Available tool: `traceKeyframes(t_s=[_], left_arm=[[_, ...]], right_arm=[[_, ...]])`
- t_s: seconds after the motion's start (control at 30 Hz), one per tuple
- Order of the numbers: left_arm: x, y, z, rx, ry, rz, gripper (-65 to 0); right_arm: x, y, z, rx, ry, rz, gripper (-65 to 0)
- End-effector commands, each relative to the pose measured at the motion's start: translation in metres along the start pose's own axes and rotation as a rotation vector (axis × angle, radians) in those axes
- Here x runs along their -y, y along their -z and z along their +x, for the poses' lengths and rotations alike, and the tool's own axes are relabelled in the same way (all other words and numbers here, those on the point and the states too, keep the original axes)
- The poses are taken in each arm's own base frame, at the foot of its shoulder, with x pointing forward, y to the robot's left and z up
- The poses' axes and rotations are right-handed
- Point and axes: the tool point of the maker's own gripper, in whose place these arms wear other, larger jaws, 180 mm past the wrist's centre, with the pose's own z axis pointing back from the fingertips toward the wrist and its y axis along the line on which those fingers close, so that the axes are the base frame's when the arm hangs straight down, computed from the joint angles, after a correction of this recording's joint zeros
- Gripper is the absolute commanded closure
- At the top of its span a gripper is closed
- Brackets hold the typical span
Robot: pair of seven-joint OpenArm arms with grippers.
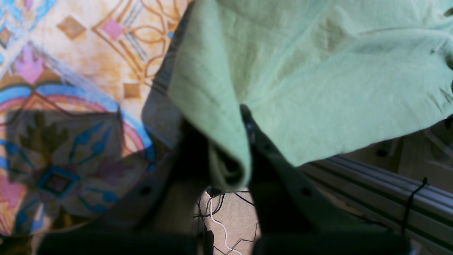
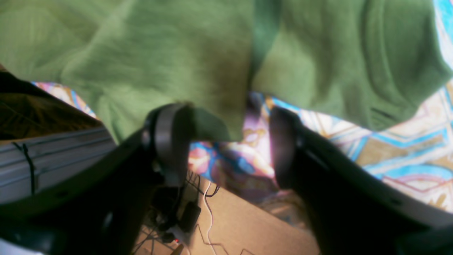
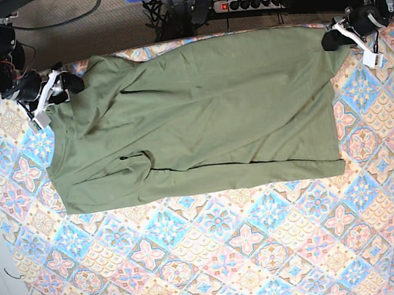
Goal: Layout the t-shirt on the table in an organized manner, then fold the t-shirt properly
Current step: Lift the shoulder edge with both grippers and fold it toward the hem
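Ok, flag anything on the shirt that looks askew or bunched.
The shirt isn't flat yet. A puckered fold sits near its front-left part in the base view, with creases running along the front hem. The corner by the right gripper is rumpled; the left gripper pinches the opposite corner.

Even, bright light fills the base view, sharp throughout. Both wrist views are soft and blurred; the olive-green cotton t-shirt (image 1: 318,78) looks washed pale, casting shadow onto the tile-patterned table cloth (image 1: 70,148) beside it.
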Motion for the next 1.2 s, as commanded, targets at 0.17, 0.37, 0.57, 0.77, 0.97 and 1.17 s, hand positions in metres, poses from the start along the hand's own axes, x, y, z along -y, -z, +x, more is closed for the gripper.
traceKeyframes(t_s=[0.17,0.37,0.57,0.77,0.97,1.17], left_arm=[[-0.001,-0.007,0.014,0.03,0.028,0.005,0.0],[-0.001,-0.007,0.014,0.03,0.028,0.005,0.0],[0.0,-0.006,0.022,0.047,0.036,0.001,0.0],[0.031,-0.015,0.054,0.123,0.175,-0.013,0.0],[0.08,-0.026,0.089,0.254,0.279,-0.1,0.0],[0.121,-0.039,0.133,0.418,0.337,-0.202,0.0]], right_arm=[[-0.006,0.004,0.003,0.019,0.009,0.017,-34.3],[-0.007,0.004,0.004,0.021,0.005,0.017,-18.0],[-0.009,0.002,0.002,0.0,0.007,0.028,-1.3],[-0.022,-0.025,0.049,0.22,0.027,0.107,-1.8],[-0.047,-0.062,0.117,0.414,-0.141,0.111,-1.8],[-0.059,-0.08,0.157,0.539,-0.185,0.16,-1.8]])
